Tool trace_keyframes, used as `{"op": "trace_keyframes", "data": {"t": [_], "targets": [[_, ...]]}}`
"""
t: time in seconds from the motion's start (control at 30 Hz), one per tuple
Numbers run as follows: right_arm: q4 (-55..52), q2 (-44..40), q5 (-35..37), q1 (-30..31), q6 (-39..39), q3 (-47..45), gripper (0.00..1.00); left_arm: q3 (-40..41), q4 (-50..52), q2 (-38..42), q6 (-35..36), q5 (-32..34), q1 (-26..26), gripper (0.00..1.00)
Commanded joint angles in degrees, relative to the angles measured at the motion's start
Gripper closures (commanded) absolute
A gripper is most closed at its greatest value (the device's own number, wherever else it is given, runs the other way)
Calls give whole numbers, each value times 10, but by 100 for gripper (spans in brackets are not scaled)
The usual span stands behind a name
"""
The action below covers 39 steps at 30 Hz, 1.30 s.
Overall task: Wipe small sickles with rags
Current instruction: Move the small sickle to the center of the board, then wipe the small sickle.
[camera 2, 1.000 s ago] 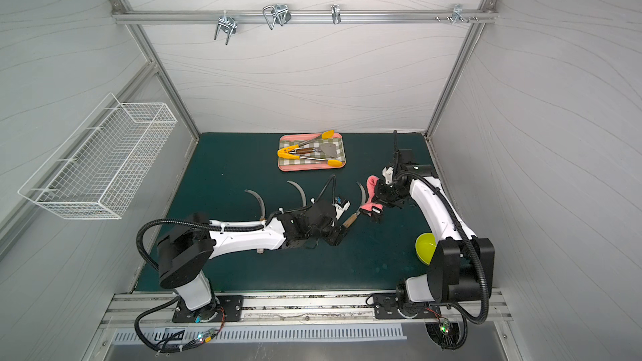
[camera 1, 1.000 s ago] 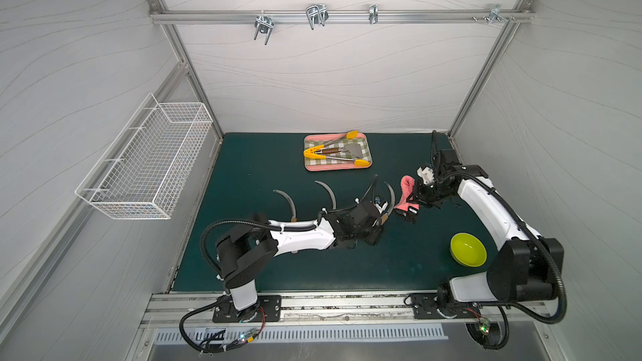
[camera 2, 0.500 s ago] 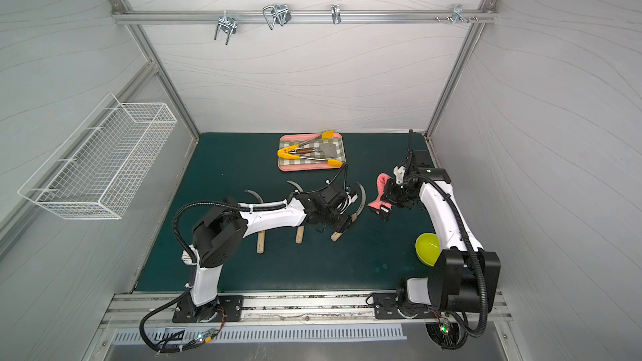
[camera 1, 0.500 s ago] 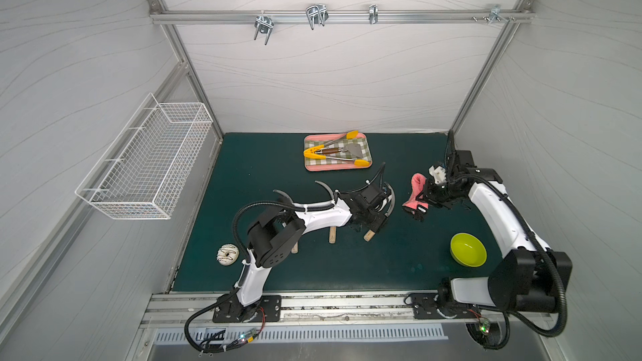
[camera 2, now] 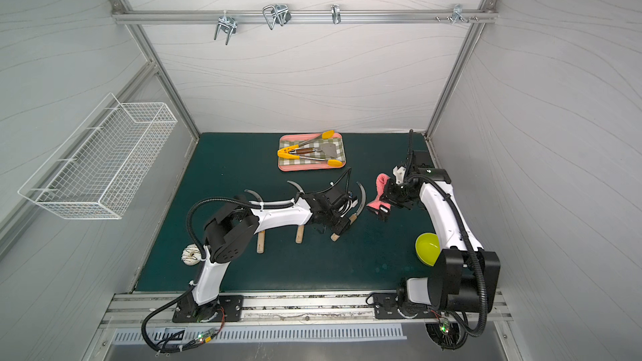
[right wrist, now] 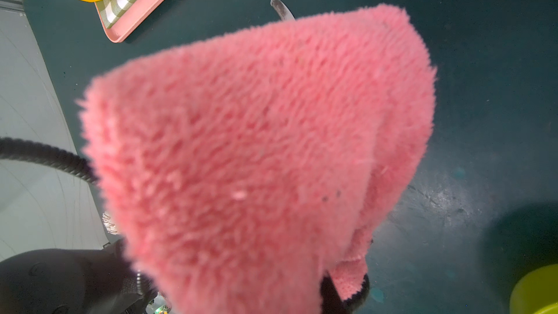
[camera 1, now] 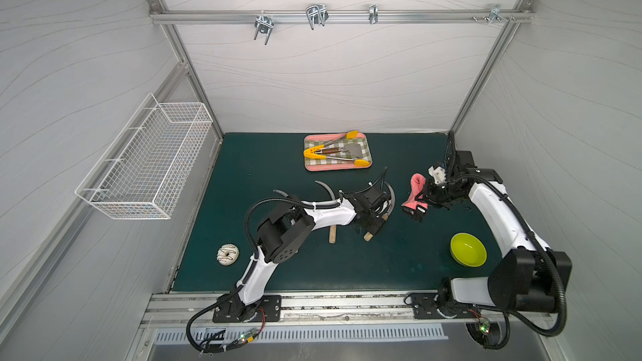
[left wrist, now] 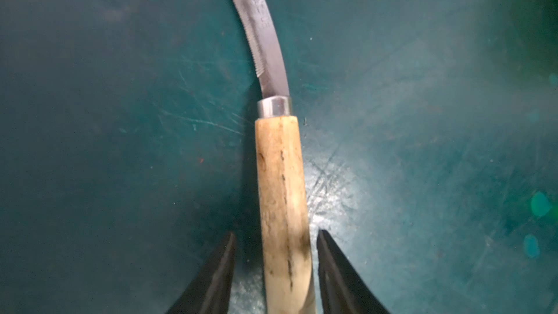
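So the sickle [left wrist: 280,176] that matters right now is the one furthest to the robot's right of the three. It's lying flat on the table [camera 1: 382,272], with the pale wooden handle pointing back toward the front edge and the grey blade [left wrist: 261,40] curving away toward the back.

The left end effector [left wrist: 276,232] is down over the handle. In the left wrist view the two black fingers [left wrist: 217,267] sit one on each side of the wood, set narrow, with a thin strip of green showing on both sides. I'd say it's straddling the handle, not clamped on it yet. The handle runs straight out between the fingers and the blade is beyond the tips, so the lineup looks pretty good to me.

The pink rag [camera 1: 415,192] hangs in the right end effector [camera 1: 424,203], which is pinched shut on its lower edge. It's on the robot's right of that blade, near but not touching. My guess is the next bit is grip, lift, then swing the blade sideways over to the rag.

The other two sickles [camera 2: 299,235] [camera 2: 260,243] lie alongside, partly under the left arm. Further out there's the checked tray [camera 1: 338,168] with tongs [camera 1: 361,161] at the back, and a green bowl [camera 1: 468,250] near the right arm's base.
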State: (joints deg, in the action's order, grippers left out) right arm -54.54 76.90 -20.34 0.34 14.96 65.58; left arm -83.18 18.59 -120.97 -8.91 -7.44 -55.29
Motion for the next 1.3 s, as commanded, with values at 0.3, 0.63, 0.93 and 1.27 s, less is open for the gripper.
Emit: {"op": "trace_keyframes", "data": {"t": [0.3,0.63,0.93,1.27], "targets": [[-6,20,13,15,-14,20,82,24,10,1,14,13,-4,100],[-27,174,89,104,-23,141,83,132,-5,84,-17,34,-29,100],[-78,352,126,126,-57,283,84,165,-37,97,-34,22,-39,100],[-120,509,126,160,-72,383,85,165,-49,89,-28,10,-39,100]]}}
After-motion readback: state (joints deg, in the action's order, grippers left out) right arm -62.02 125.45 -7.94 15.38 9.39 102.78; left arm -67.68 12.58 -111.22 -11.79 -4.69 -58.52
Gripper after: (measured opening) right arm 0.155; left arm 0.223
